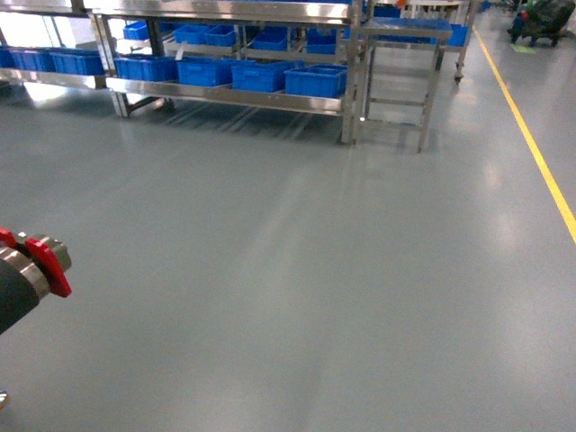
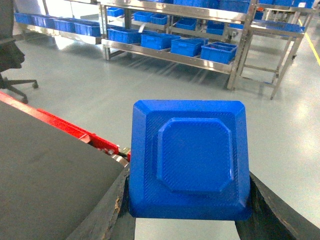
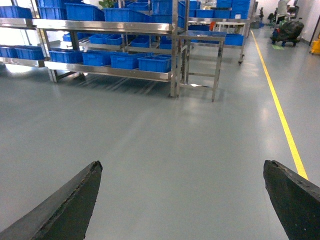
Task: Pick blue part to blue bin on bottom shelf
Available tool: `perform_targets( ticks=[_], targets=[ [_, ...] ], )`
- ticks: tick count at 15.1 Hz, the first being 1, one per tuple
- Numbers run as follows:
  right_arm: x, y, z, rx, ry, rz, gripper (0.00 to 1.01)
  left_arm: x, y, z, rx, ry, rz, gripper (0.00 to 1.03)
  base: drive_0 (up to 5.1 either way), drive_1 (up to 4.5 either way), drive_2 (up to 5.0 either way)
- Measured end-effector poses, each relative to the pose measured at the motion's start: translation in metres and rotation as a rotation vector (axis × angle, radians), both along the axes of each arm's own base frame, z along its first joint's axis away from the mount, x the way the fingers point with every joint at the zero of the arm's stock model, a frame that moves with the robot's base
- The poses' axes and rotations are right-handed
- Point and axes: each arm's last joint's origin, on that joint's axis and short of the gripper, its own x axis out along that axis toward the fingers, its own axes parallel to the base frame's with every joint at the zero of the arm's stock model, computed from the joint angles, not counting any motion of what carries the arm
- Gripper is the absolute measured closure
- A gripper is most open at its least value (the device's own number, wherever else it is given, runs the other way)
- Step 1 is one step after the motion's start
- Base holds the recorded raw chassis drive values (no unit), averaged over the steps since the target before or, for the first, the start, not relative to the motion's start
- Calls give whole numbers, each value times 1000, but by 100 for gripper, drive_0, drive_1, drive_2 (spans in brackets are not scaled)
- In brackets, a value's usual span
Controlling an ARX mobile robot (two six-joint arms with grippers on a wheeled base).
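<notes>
In the left wrist view, the blue part [image 2: 190,160], a square piece with a raised octagonal centre, fills the middle. My left gripper [image 2: 189,202] is shut on it, one dark finger pressing each side. My right gripper [image 3: 182,165] is open over bare grey floor with nothing between its fingers. The bottom shelf [image 1: 225,95], a long steel rack level with a shiny front lip, stands across the floor, far from both grippers. Several blue bins [image 1: 315,81] sit in a row on it. In the head view the red and metal end of a dark conveyor belt shows at the left edge.
A small steel table [image 1: 400,72] stands right of the rack. A yellow floor line [image 1: 535,153] runs along the right. An office chair [image 2: 12,60] is at the far left. Upper rack levels hold more blue bins [image 3: 120,12]. Wide grey floor lies between me and the rack.
</notes>
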Motion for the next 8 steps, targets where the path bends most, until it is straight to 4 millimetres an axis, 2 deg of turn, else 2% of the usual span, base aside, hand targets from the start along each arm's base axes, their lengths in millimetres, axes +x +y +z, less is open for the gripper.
perform_targets(
  ticks=[8],
  targets=[
    [0,0,0,0,0,0,3,0,0,0,0,0,0,59,-163,-163,-163]
  ],
)
